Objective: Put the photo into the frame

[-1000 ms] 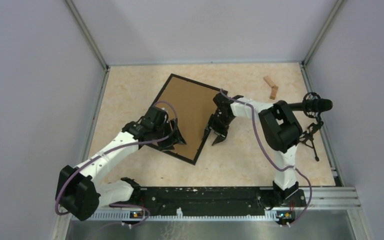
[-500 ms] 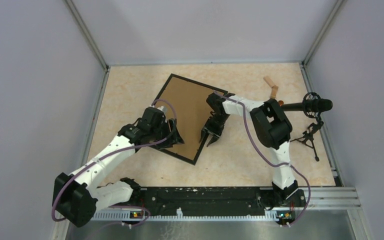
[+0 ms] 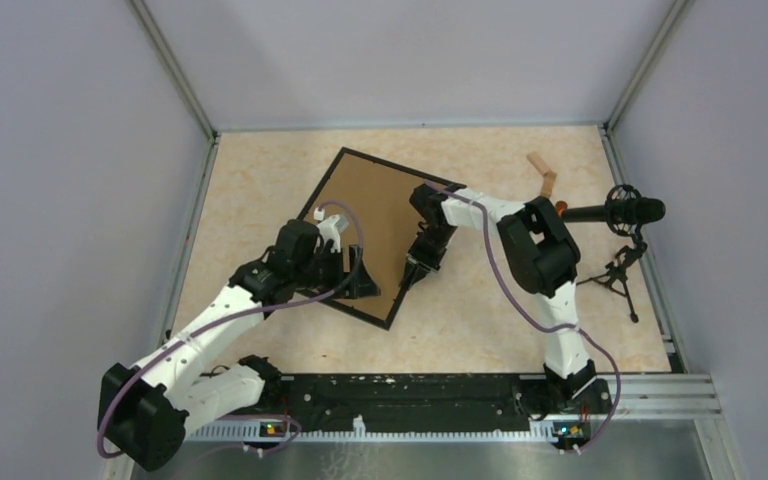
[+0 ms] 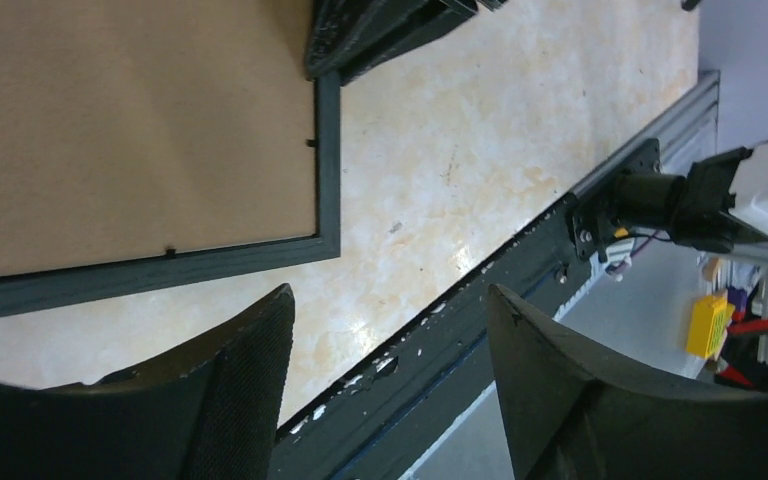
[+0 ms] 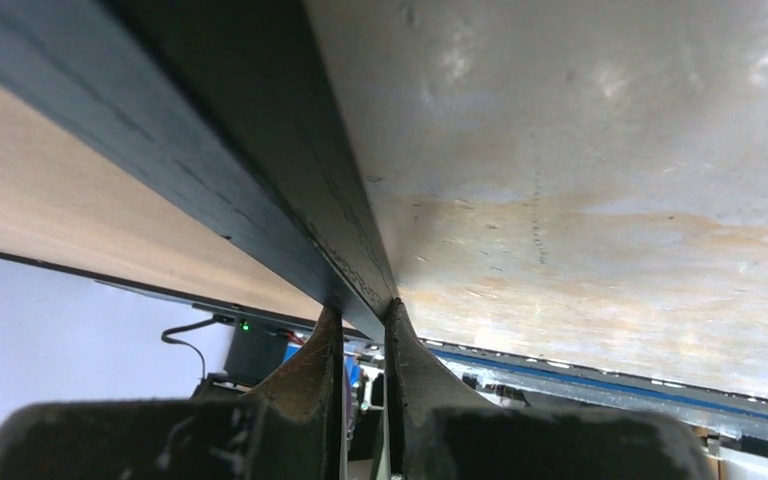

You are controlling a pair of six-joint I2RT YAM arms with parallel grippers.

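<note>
Right wrist: right tool point(image 5: 362, 314) clamps the frame point(image 5: 200, 150) by its edge; left wrist: left tool point(image 4: 388, 305) gapes beside its corner.

3 pale lilac walls point(image 3: 70, 150) enclose a beige marbled tabletop point(image 3: 250, 190), metal rail point(image 3: 650, 387) along its near edge.

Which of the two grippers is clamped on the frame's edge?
The right gripper: its fingers pinch the black edge of the frame, while the left gripper hangs open beside it, holding nothing.
</note>
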